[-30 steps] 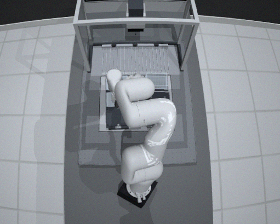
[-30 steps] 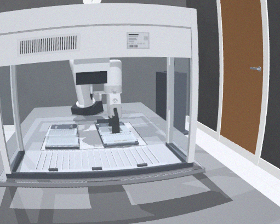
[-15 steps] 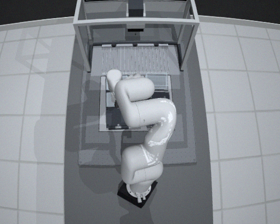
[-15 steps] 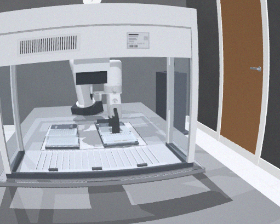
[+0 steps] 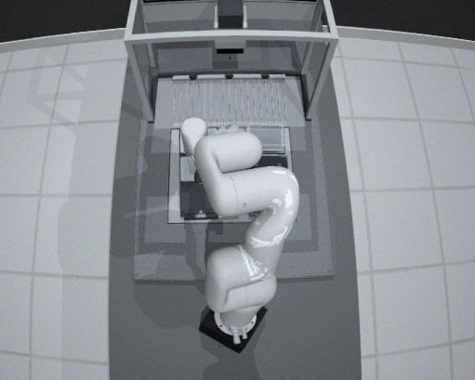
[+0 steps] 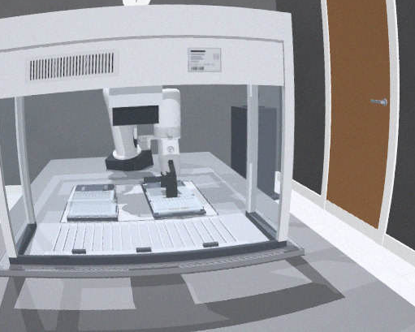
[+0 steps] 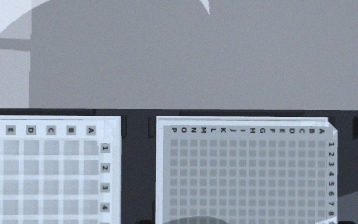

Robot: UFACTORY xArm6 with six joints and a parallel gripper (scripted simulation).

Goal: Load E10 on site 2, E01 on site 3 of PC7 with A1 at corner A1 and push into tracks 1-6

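Tool (image 6: 171, 183) spread fully open, gripping nothing, pointing straight down from the white arm (image 5: 244, 191) and standing low over the dark carrier PC7 (image 7: 139, 150). Directly below the tool in the wrist view: E10 (image 7: 245, 170), the 384-well plate, lying flat on the carrier, column letters A to P along its far edge, row numbers down its right edge, cut corner beside the A and the 1. Just beside it to the left, apart by a dark strip of carrier: E01 (image 7: 45, 170), the 96-well plate, also flat, letters A to E and numbers 1 to 4 in sight, the rest out of frame. Beyond both plates, away from the tool: bare grey counter (image 7: 205, 60) crossed by a rounded shadow. Seen from the exterior view, beyond the tool toward the instrument: a plate on the end of the carrier, then the ribbed loading rails (image 6: 148, 232), the carrier short of them on the apron. Off to the side of the tool, well apart: the row of nests, with E07 (image 6: 92, 209) in the nest closest to the rails and a dark nest (image 6: 94, 187) farther back. Overhead and around: the white instrument frame (image 6: 140, 21).
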